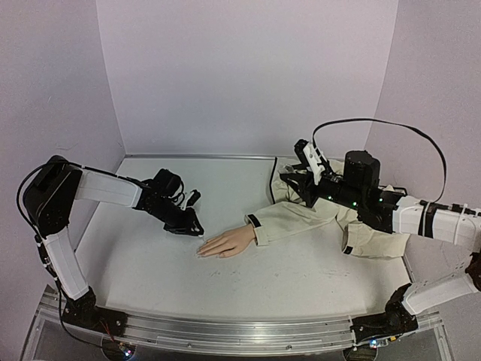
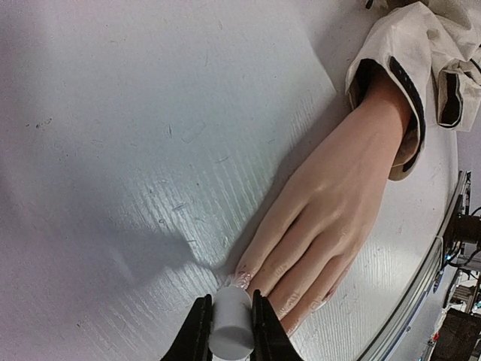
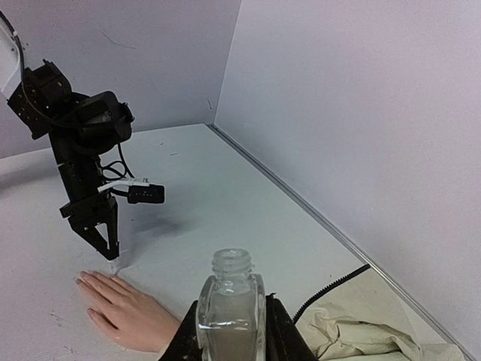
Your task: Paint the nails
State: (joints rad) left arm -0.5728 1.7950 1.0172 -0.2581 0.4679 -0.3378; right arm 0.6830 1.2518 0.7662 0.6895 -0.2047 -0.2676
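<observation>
Top external view shows a white tabletop (image 1: pixel 150 278), scuffed and flecked with small dark marks, boxed in on three sides by plain pale lilac walls (image 1: pixel 248 75), with a metal rail (image 1: pixel 225 331) along its near edge. The mannequin hand (image 1: pixel 227 244) lies flat, palm down, mid-table, its wrist in a beige sleeve (image 1: pixel 301 219) that trails to the right. The nails (image 2: pixel 243 280) are at the fingertips pointing left. The left gripper (image 1: pixel 188 228) stands just over them, clamped on a small white cylinder (image 2: pixel 231 335); whether it touches a nail cannot be told. The right gripper (image 3: pixel 230 323), raised over the sleeve, grips a clear bottle (image 3: pixel 230 297), upright and uncapped.
</observation>
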